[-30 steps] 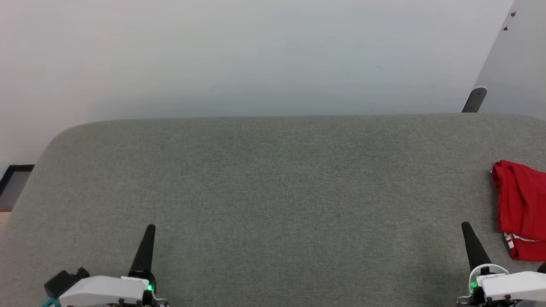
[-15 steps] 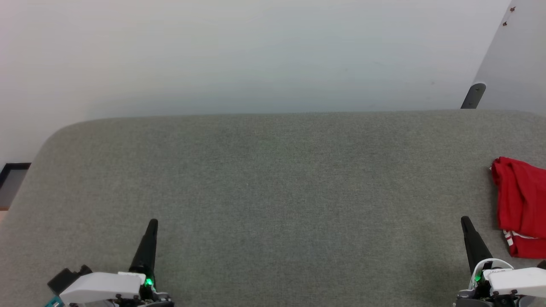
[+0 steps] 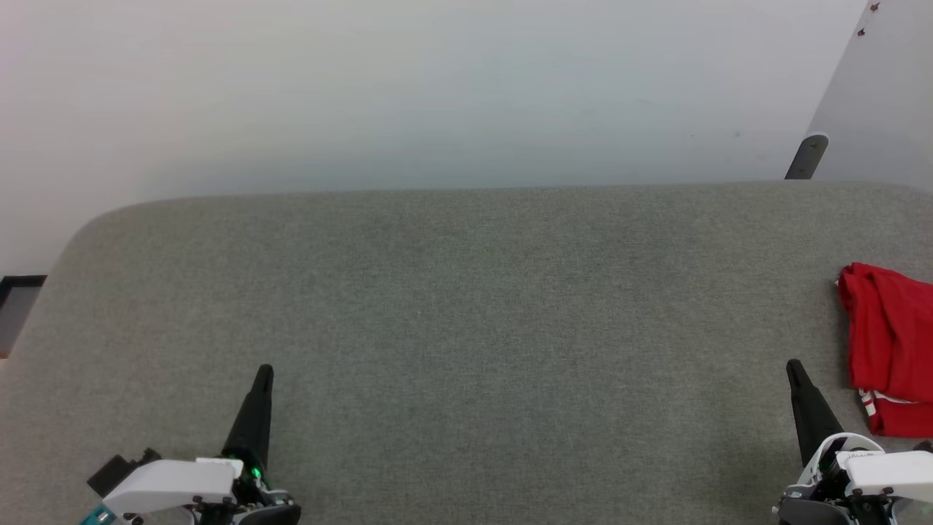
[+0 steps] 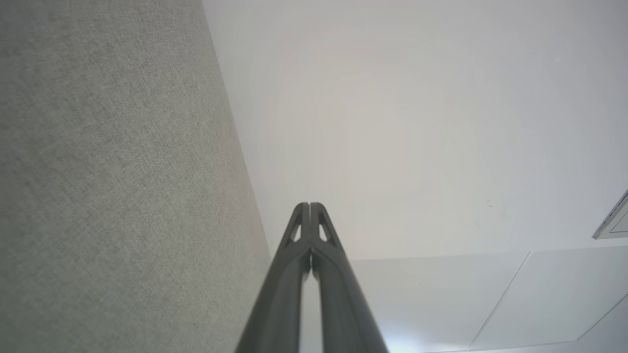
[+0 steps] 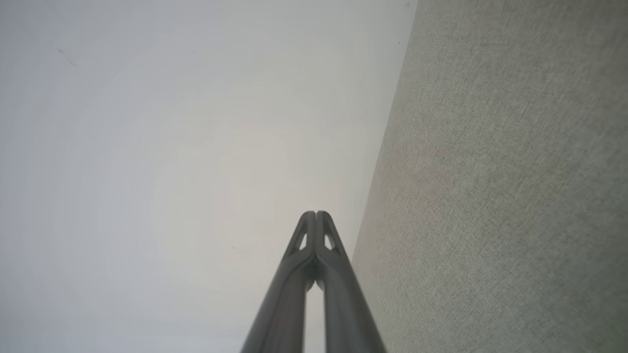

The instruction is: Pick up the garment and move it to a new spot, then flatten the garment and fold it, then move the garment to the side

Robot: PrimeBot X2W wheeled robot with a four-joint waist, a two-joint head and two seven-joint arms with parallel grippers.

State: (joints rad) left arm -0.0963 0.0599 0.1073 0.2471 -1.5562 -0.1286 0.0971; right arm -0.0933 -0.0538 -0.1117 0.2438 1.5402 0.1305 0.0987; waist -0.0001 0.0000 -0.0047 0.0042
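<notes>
— Where is the garment [image 3: 889, 343] lying?
— It is lying folded at the 3 o'clock edge of the grey bench [image 3: 466, 306], running out of the head view, with white-and-red trim showing at its near end.
— And the arms?
— The right gripper [image 3: 793, 368] is sitting at 5 o'clock, just beside the garment and apart from it, fingers pressing together on nothing. The left gripper [image 3: 265, 373] is sitting at 7 o'clock, well apart, fingers likewise together.
</notes>
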